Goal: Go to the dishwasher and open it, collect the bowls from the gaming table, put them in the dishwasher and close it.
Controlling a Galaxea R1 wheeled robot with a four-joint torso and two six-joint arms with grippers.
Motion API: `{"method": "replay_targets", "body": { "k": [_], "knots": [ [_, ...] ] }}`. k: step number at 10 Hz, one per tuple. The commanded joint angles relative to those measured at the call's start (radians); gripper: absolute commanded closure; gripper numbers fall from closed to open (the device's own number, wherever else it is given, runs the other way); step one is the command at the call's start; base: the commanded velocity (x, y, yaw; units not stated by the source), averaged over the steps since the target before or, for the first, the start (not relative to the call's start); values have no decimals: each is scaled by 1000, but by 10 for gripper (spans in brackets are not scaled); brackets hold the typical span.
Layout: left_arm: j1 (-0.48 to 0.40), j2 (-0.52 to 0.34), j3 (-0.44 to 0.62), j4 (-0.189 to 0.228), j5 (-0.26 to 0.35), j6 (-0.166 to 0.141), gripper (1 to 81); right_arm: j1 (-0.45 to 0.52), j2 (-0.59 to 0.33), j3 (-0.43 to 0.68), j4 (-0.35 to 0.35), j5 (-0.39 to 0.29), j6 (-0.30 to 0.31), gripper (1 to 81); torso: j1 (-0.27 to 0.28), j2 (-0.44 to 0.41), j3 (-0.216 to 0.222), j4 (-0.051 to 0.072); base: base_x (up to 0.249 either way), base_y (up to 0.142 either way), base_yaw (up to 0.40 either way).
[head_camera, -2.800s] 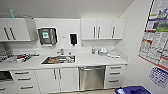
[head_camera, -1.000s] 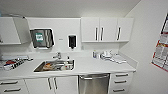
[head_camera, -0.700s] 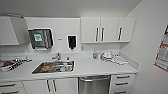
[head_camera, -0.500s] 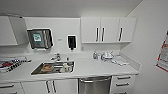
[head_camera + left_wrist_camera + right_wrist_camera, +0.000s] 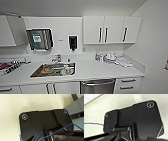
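Note:
The dishwasher (image 5: 98, 86) sits under the white counter at the bottom middle of the head view. Its stainless-steel front is shut, with a bar handle along the top. White cabinet doors (image 5: 62, 88) flank it on the left and white drawers (image 5: 127, 84) on the right. The gaming table and the bowls are out of view. In the left wrist view my dark plate (image 5: 41, 125) hangs over a pale surface. The right wrist view has its dark plate (image 5: 140, 119) over the pale floor.
A steel sink (image 5: 53, 70) with dishes in it lies left of the dishwasher. Small items and a dish rack (image 5: 111, 58) stand at the counter's back right. Wall cabinets (image 5: 111, 29), a towel dispenser (image 5: 39, 39) and a soap dispenser (image 5: 73, 42) hang above. A wall closes the right side.
The whole head view has shifted: I have come closer to the counter, so the sink and dishwasher look larger and the dishwasher has slid to the picture's lower edge.

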State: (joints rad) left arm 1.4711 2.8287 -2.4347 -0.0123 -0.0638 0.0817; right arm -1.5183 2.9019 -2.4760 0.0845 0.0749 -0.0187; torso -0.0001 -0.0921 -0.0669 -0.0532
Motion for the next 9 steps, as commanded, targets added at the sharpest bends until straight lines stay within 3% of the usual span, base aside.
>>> {"method": "replay_targets", "body": {
  "k": [1, 9],
  "knots": [
    [-62, -9, 8, -1, 47, 3, 10, 57, -7, 10, -8, -50, -3, 10, 0, 0, 0, 0, 134, 0, 0],
    [-62, -9, 6, -1, 47, 4, 10, 54, -7, 6, -6, -50, -3, 10, 0, 0, 0, 0, 134, 0, 0]
  ]
}}
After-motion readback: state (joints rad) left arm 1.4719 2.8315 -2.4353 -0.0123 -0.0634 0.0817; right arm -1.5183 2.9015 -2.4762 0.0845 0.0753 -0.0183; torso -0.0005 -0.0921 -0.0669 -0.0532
